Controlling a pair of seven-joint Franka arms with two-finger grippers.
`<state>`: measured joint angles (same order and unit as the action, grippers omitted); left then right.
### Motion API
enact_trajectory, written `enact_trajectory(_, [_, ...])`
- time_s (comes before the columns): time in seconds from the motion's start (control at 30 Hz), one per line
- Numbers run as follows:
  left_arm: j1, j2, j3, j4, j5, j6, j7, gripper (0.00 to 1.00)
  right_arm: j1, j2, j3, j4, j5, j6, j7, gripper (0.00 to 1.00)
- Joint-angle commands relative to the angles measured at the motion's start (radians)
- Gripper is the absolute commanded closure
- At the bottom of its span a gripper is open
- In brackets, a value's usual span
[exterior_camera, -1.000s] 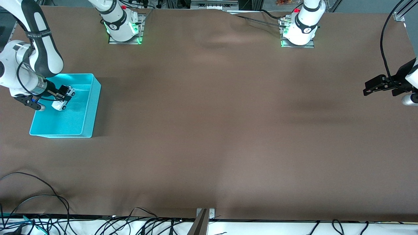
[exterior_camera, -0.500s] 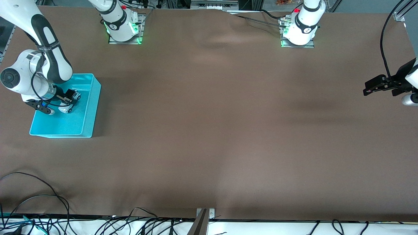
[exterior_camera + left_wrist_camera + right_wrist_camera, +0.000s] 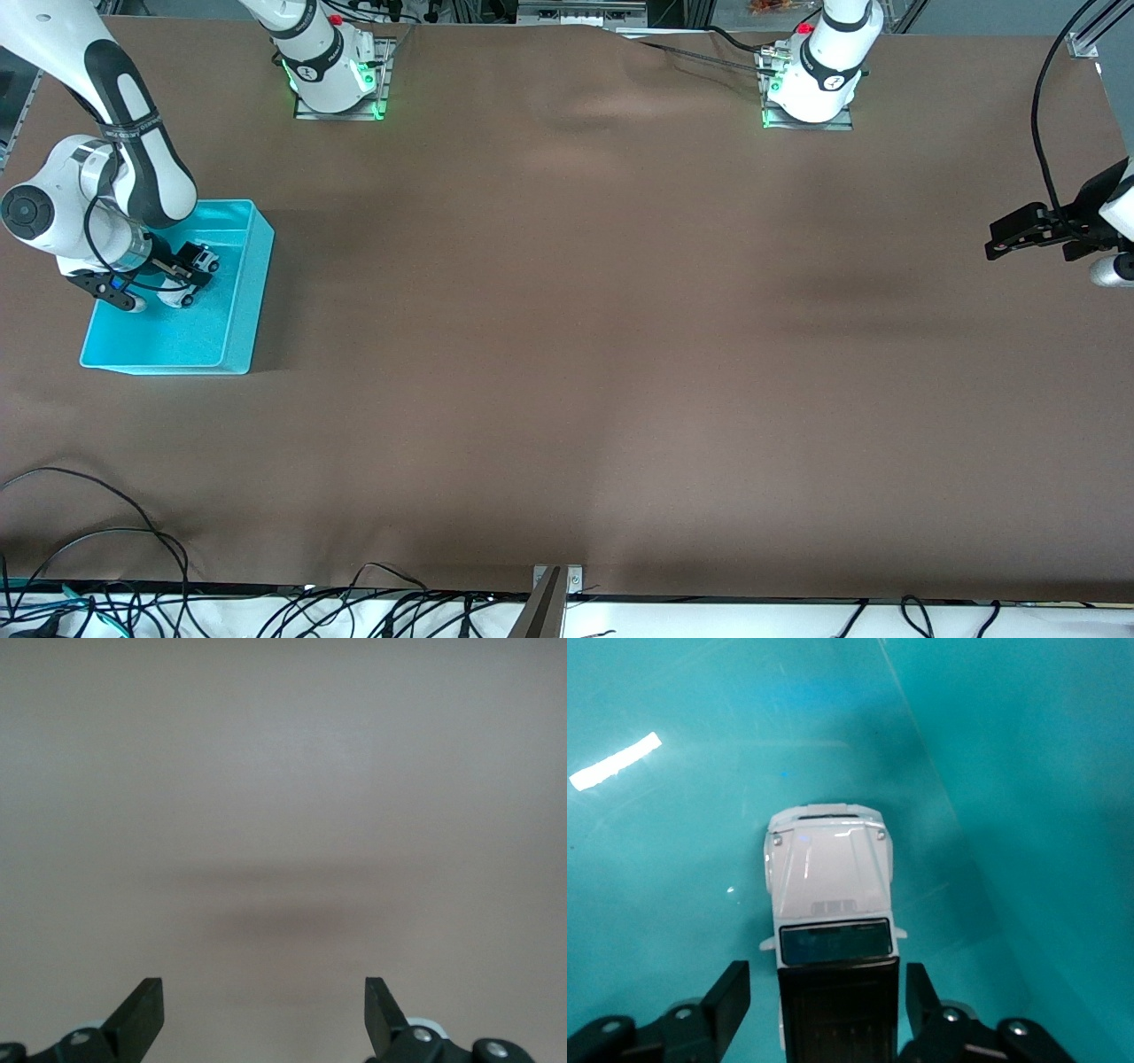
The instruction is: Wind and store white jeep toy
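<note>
One jeep [image 3: 190,276] sits on the bin's [image 3: 237,292] floor at left of the frame, the right gripper [image 3: 193,273] parted around it, releasing to store it. At far right, the left gripper [image 3: 994,247] waits, spread wide.

Count at this frame:

- White jeep toy [image 3: 189,276]: 1, between the right gripper's [image 3: 193,270] fingers, which stand off its sides with a gap each side in the right wrist view.
- Cyan bin [image 3: 239,306]: 1, under the right gripper; jeep sits on its floor.
- Grippers: 2. Left gripper [image 3: 999,245] over bare brown table cover [image 3: 576,354], fingers spread, nothing between them.
- Arm bases: 2.
- Table cover: 1.
</note>
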<state>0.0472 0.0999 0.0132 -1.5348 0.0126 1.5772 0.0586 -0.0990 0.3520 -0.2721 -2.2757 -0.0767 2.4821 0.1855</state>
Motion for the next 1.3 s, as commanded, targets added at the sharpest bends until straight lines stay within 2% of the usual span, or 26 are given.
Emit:
enact_trajectory(0.0, [-0.003,-0.006,0.005,-0.002,-0.028,-0.011,0.006,0.0,-0.005,-0.051,-0.001,-0.024,-0.003,-0.011,0.009,0.07])
enact_trajectory(0.07, [-0.003,-0.006,0.005,-0.002,-0.028,-0.01,0.006,0.0,-0.005,-0.07,-0.001,-0.027,-0.003,-0.028,0.009,0.0])
enact_trajectory(0.5, [-0.003,-0.006,0.004,-0.002,-0.028,-0.017,0.006,0.0,-0.004,-0.264,0.01,-0.022,-0.006,-0.224,0.022,0.0])
enact_trajectory(0.83, [-0.003,-0.006,0.005,-0.002,-0.028,-0.017,0.006,0.0,-0.004,-0.361,0.1,-0.007,-0.003,-0.256,0.049,0.0])
enact_trajectory(0.97, [-0.003,-0.005,0.004,-0.002,-0.028,-0.017,0.006,0.0,0.001,-0.392,0.116,0.002,-0.011,-0.278,0.075,0.0])
enact_trajectory(1.13, [-0.003,-0.003,0.004,-0.002,-0.028,-0.017,0.006,0.0,0.002,-0.409,0.169,0.059,-0.008,-0.342,0.069,0.0])
enact_trajectory(1.27, [-0.003,0.0,0.005,-0.002,-0.028,-0.017,0.006,0.0,0.015,-0.4,0.192,0.166,-0.002,-0.462,0.072,0.0])
